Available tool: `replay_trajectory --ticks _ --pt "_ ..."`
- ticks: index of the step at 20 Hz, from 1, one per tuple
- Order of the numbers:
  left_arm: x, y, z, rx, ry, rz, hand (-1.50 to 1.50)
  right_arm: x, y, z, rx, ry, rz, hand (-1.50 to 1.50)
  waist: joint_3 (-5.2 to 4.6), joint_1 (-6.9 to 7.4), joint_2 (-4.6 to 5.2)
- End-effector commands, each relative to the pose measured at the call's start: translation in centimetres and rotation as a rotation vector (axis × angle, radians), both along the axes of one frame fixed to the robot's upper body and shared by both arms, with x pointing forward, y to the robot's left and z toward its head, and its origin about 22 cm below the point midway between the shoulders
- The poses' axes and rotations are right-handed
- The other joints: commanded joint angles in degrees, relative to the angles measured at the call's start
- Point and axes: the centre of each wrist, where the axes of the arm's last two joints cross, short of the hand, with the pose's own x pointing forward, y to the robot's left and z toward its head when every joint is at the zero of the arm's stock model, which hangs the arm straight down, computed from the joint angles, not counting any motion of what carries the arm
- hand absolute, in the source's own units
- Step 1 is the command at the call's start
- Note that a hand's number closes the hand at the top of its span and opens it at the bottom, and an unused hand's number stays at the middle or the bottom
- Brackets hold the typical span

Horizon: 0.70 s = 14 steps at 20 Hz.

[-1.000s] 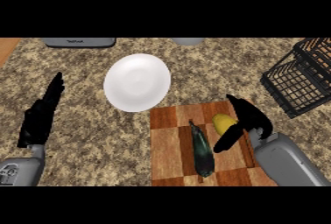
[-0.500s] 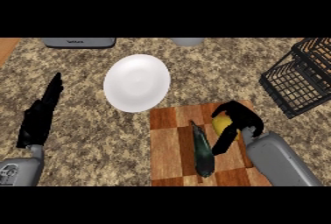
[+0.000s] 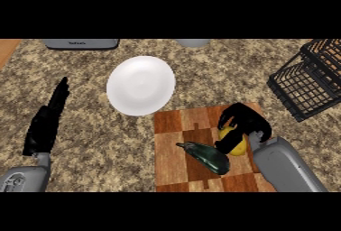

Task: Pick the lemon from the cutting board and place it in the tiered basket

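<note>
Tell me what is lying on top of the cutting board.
On the cutting board lie a dark green vegetable and the lemon beside it. The right hand curls over the lemon, its thumb crossing the lemon's middle, so yellow shows both above and below the thumb.

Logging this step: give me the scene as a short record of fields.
surface: speckled counter
cutting board: checkered wood, lower middle
lemon: yellow, on the board's right part
right hand: curled over the lemon
eggplant: dark, on the board beside the lemon
plate: white, left of and above the board
tiered basket: black wire, right edge
left hand: open, resting at left
</note>
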Motion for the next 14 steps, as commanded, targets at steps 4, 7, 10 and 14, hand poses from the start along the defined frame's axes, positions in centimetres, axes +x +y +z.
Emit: replay_trajectory --ticks 4,7,10,14 --pt "-1.0 0.7 -0.8 0.001 0.023 0.018 0.0 -1.0 0.2 4.7 0.088 -0.133 -0.147 1.5 0.12 -0.23 -0.04" --pt "-0.9 1.5 -1.2 -0.013 0.029 0.028 0.0 -5.7 1.2 4.6 0.115 -0.278 0.219 1.5 0.13 -1.2 -0.38" --pt "-0.5 1.5 -0.2 0.006 0.02 0.045 0.0 -9.6 2.1 5.0 0.155 -0.364 0.552 1.5 0.27 -2.41 -1.19" --pt "-1.0 1.2 -0.1 -0.011 0.026 0.041 0.0 -13.0 -1.8 8.9 0.259 -0.622 0.44 1.5 0.26 -2.68 -0.68"
